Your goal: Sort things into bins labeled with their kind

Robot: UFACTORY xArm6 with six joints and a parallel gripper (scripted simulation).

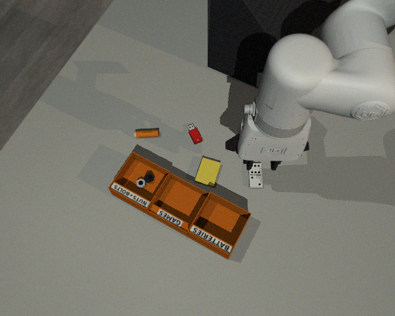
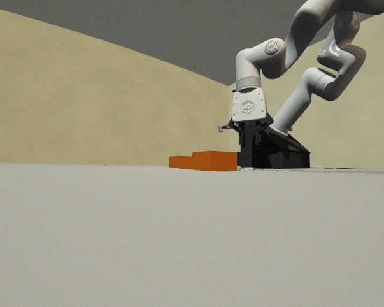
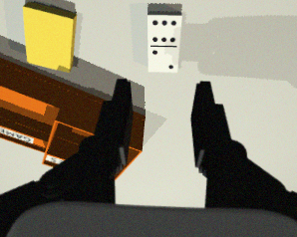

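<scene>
My gripper (image 1: 262,166) (image 2: 249,144) (image 3: 162,99) is open and empty, above the table by the domino. A white domino (image 1: 255,181) (image 3: 163,45) lies flat on the table. An orange battery (image 1: 147,132) and a red USB stick (image 1: 195,135) lie on the table. A yellow block (image 1: 208,170) (image 3: 50,38) lies between the USB stick and the bins. The NUTS+BOLTS bin (image 1: 130,195) holds a light nut (image 1: 141,182) and a dark nut (image 1: 149,176). The GAMES bin (image 1: 170,217) and the BATTERIES bin (image 1: 211,238) show nothing inside.
The three orange bins are joined in a slanted row, also seen from the side in the exterior view (image 2: 214,161). The yellow block is close to the row's back wall. The dark arm base (image 1: 229,44) stands at the back.
</scene>
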